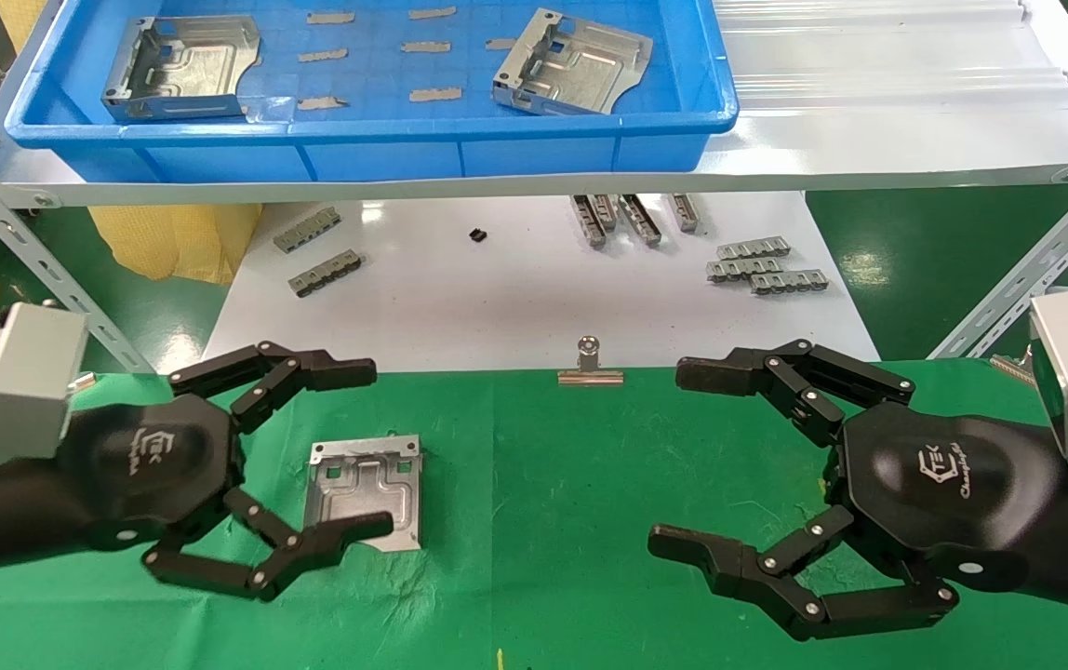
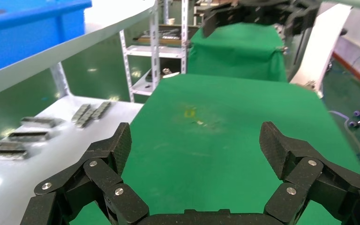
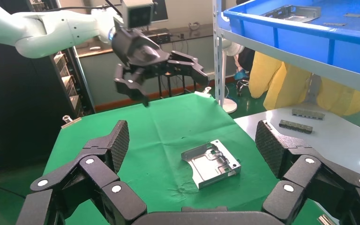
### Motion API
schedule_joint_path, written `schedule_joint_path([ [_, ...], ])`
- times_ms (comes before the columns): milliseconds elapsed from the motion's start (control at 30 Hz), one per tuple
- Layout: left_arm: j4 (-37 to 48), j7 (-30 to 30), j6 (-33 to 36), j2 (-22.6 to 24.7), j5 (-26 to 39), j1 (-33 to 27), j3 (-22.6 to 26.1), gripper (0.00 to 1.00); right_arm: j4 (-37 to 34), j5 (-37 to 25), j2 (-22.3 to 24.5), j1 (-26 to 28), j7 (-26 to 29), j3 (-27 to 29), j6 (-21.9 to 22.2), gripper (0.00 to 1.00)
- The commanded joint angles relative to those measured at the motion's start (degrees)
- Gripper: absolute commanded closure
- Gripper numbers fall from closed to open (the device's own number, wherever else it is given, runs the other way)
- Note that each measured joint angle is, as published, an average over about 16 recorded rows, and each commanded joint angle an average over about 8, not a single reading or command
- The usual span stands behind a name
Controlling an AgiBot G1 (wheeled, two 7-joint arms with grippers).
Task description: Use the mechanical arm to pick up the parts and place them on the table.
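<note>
One silver part [image 1: 365, 493] lies flat on the green table [image 1: 543, 521]. It also shows in the right wrist view [image 3: 211, 163]. My left gripper [image 1: 371, 449] is open and empty, and hovers above this part without touching it. The right wrist view shows it [image 3: 174, 88] well clear of the cloth. My right gripper [image 1: 678, 458] is open and empty over the table's right half. Two more parts [image 1: 182, 70] [image 1: 573, 65] lie in the blue tray [image 1: 376, 130] on the shelf behind. In the left wrist view only green cloth [image 2: 215, 122] lies between the open fingers [image 2: 117, 145].
A white board [image 1: 515, 288] behind the table holds grey toothed strips [image 1: 767, 265] [image 1: 315, 251]. A binder clip [image 1: 590, 365] sits at the table's far edge. Slanted metal shelf struts [image 1: 1027, 279] stand at both sides. Several small strips also lie in the tray.
</note>
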Motion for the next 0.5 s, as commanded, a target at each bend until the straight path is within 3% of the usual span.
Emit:
schedule_joint_path([
  [33, -2.4, -1.6, -0.2, -0.7, -0.7, 1.2, -1.1, 0.0, 0.0, 0.0, 0.0, 0.0, 0.0, 0.0, 0.0, 0.0],
  [500, -14.9, -9.8, -1.0, -4.6, -4.3, 7.2, -6.7, 0.0, 0.0, 0.0, 0.0, 0.0, 0.0, 0.0, 0.0, 0.0],
])
